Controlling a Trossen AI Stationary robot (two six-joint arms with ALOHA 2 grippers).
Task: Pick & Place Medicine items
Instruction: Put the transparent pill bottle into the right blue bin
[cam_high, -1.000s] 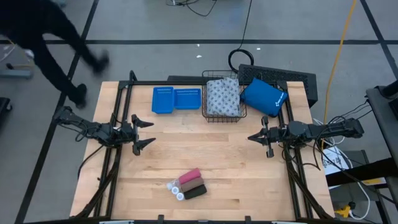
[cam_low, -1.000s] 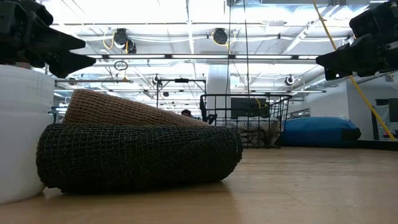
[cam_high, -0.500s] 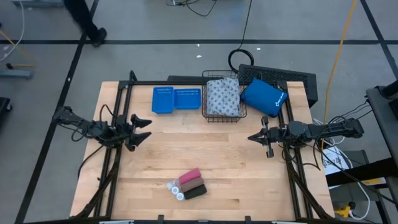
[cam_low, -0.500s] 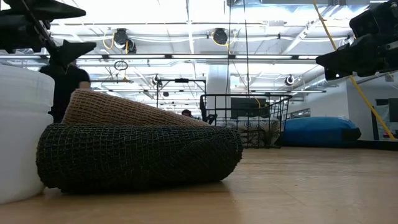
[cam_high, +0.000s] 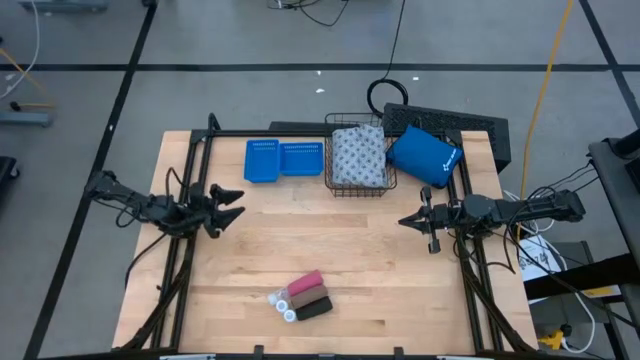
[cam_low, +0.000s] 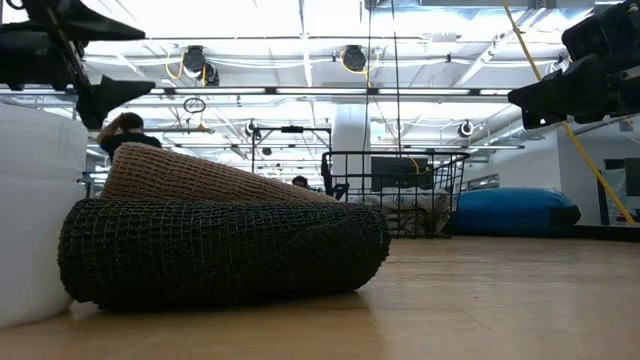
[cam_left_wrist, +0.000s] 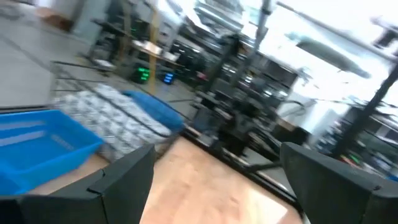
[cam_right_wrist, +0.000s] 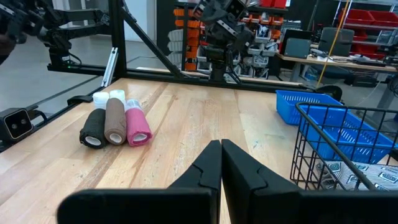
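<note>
The pink roll (cam_high: 305, 283), a tan roll and the dark roll (cam_high: 315, 308) lie side by side near the table's near edge, on their long sides. Three white bottles (cam_high: 283, 304) stand at their left ends. The right wrist view shows the same cluster (cam_right_wrist: 115, 122). In the low view the dark roll (cam_low: 220, 250) fills the foreground with a white bottle (cam_low: 30, 210) beside it. The grey-white patterned pack (cam_high: 358, 157) lies in a wire basket. My left gripper (cam_high: 232, 204) hovers open over the table's left part. My right gripper (cam_high: 403, 222) hovers shut over the right part (cam_right_wrist: 221, 163).
Two blue perforated trays (cam_high: 283, 158) sit at the far edge, left of the wire basket (cam_high: 334, 183). A bright blue padded pouch (cam_high: 423, 155) lies right of the basket. Bare wood (cam_high: 330, 235) spans the table's middle between the arms. A person (cam_low: 125, 135) stands beyond the table.
My left gripper has rolled about its own axis and risen a little, staying open. A person who stood beyond the table's far left corner has walked out of the high view. The right arm and the items have kept still.
</note>
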